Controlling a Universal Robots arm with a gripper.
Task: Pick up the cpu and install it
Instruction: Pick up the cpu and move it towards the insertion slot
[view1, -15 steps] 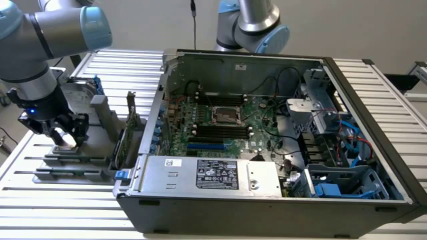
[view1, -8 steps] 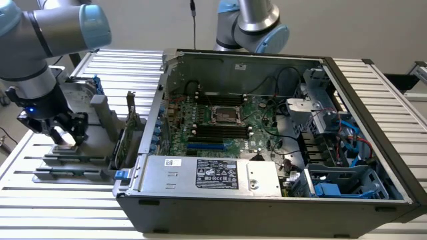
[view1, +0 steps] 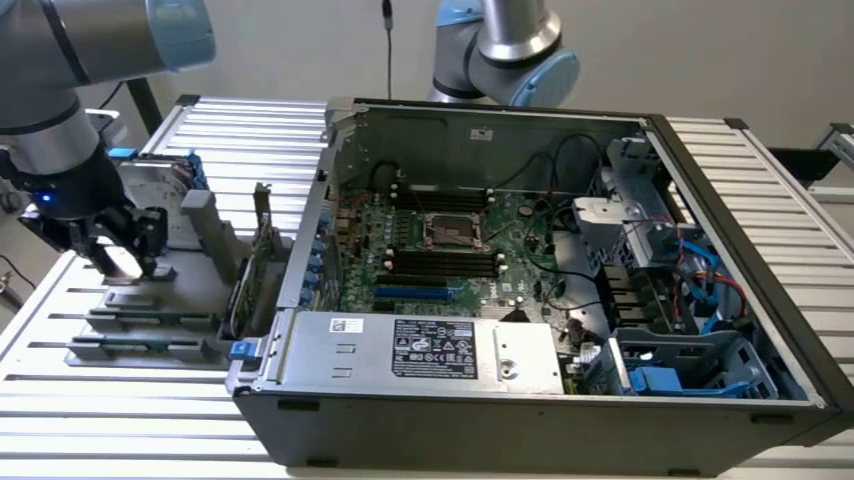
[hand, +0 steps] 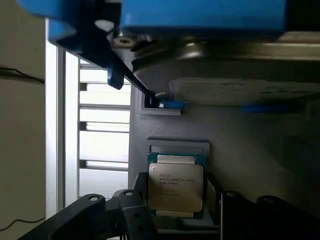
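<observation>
Between the spread fingers of the gripper (hand: 176, 202) is the cpu (hand: 175, 186), gripped and lifted off its grey holder (hand: 245, 165) with the silver lid facing up. The jaws stand wide on either side of it, holding it by its edges.

My worry starts right here. The chip looks thin and slick, so if the gripper holds it off-centre, I judge it could tilt or slip out. Just beyond it the hard drive (hand: 225, 65) with blue rails stands close to the gripper, and a careless lift could clip it. Farther off, toward the exterior view's right, the open computer case (view1: 534, 410) holds the socket (view1: 451, 232) among cables (view1: 567, 150). A chip set down crooked there risks bent contacts.

As for pose, the arm (view1: 54, 110) comes down at the exterior view's left. Its wrist points straight down at the holder on the slatted tabletop (view1: 134, 420), apart from the case.
</observation>
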